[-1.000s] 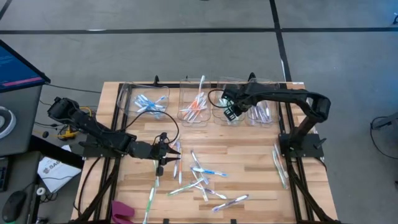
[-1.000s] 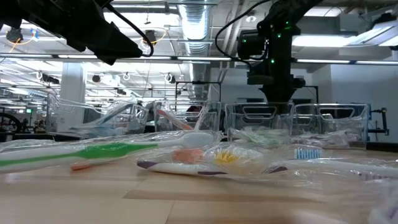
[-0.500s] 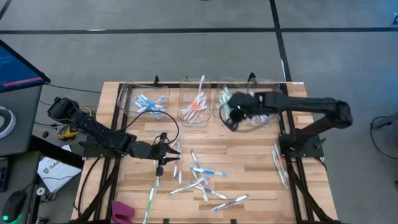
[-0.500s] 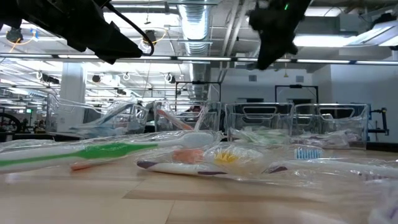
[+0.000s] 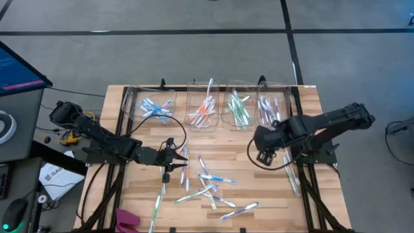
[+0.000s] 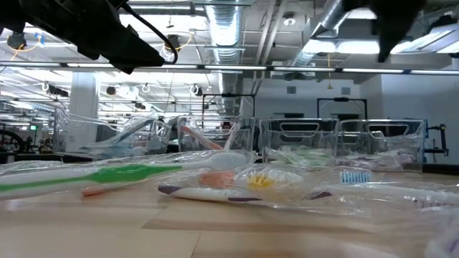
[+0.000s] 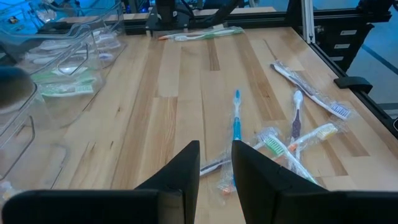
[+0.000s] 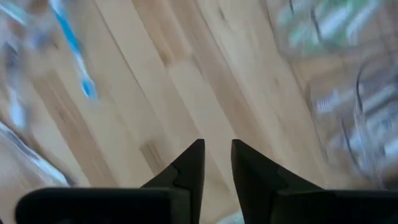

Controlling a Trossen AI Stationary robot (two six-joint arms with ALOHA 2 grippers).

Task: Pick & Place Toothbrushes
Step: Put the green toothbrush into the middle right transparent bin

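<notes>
- The table carries a row of four clear bins along the upper middle of the high view. From left to right they hold blue, orange-red, green and purple-accented brushes, which suggests sorting by colour.
- The unsorted toothbrushes lie loose in a scatter at the lower centre of the high view, some crossing one another. One further brush lies apart at the lower left, and a few lie along the right rail.
- The left gripper hangs left of centre in the high view, just above the upper-left edge of the scatter. In the left wrist view its fingers stand a narrow gap apart with nothing between them. A blue-handled brush lies on the wood directly ahead. Judgement: the arm is holding still by the pile and has not come down to it.
- The right gripper sits right of centre in the high view, between the bins and the scatter, over bare wood. In the right wrist view its fingers are narrowly parted and hold nothing. Judgement: it is empty and on its way from the bins for another brush.
- Judgement: much of the pile remains. Crossed handles may shift neighbours when one is lifted.
</notes>
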